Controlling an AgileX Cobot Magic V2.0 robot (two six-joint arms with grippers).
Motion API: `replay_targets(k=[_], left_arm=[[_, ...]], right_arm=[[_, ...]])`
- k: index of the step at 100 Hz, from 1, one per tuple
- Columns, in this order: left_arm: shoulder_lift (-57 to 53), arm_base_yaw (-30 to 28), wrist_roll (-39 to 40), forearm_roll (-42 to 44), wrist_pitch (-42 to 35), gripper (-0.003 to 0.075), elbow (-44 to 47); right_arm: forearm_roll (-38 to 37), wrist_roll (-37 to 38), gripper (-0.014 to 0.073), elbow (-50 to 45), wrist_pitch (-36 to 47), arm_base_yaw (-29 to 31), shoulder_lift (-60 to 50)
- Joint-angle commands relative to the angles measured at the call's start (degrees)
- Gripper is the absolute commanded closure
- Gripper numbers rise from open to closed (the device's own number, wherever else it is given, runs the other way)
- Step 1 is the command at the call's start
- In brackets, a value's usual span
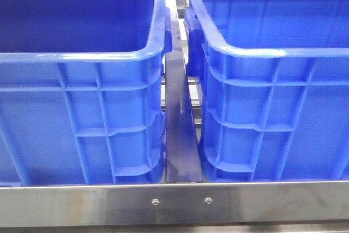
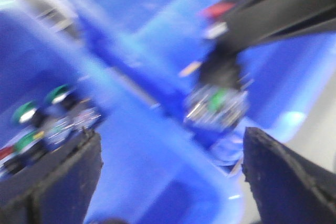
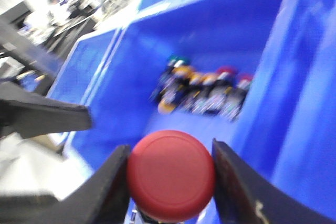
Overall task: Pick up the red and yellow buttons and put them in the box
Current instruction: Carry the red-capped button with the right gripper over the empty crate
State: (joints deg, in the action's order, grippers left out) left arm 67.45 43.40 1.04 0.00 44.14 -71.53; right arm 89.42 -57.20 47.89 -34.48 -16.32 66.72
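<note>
- Right wrist view: right gripper (image 3: pixel 170 182) clamps the red button (image 3: pixel 171 176), above the blue crate (image 3: pixel 220 40) holding clustered buttons (image 3: pixel 202 92).
- Left gripper (image 2: pixel 170 174) gapes, empty.

Green-capped push buttons (image 2: pixel 25 112) lie blurred just beyond one finger of the left end effector (image 2: pixel 170 179), and the front view shows a steel rail (image 1: pixel 262 203) bearing two screws (image 1: pixel 155 201) below a dark metal strip (image 1: pixel 179 135).
</note>
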Motion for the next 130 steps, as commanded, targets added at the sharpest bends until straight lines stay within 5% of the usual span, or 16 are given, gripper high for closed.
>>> replay_targets(k=[1, 63, 79, 104, 130], left_arm=[[-3.62, -2.91, 2.81, 1.79, -3.82, 0.0215, 0.51], [-31.44, -33.35, 7.75, 4.73, -9.5, 0.0238, 23.34], [-35.21, -35.95, 7.75, 4.85, -9.61, 0.0366, 25.19], [-36.15, -36.21, 7.75, 4.85, -9.61, 0.0742, 25.53], [-36.15, -36.21, 7.75, 4.85, -9.61, 0.0739, 25.53]], right_arm=[[3.47, -2.66, 0.0473, 2.04, 3.14, 0.28, -2.98], [-3.69, -8.05, 0.0473, 2.04, 28.82, 0.28, -5.74], [-3.97, -12.43, 0.0473, 2.04, 38.04, 0.28, -5.1], [-8.64, -14.75, 0.0473, 2.04, 47.09, 0.28, 1.45], [-12.41, -14.15, 0.0473, 4.3, 55.22, 0.28, 12.83]])
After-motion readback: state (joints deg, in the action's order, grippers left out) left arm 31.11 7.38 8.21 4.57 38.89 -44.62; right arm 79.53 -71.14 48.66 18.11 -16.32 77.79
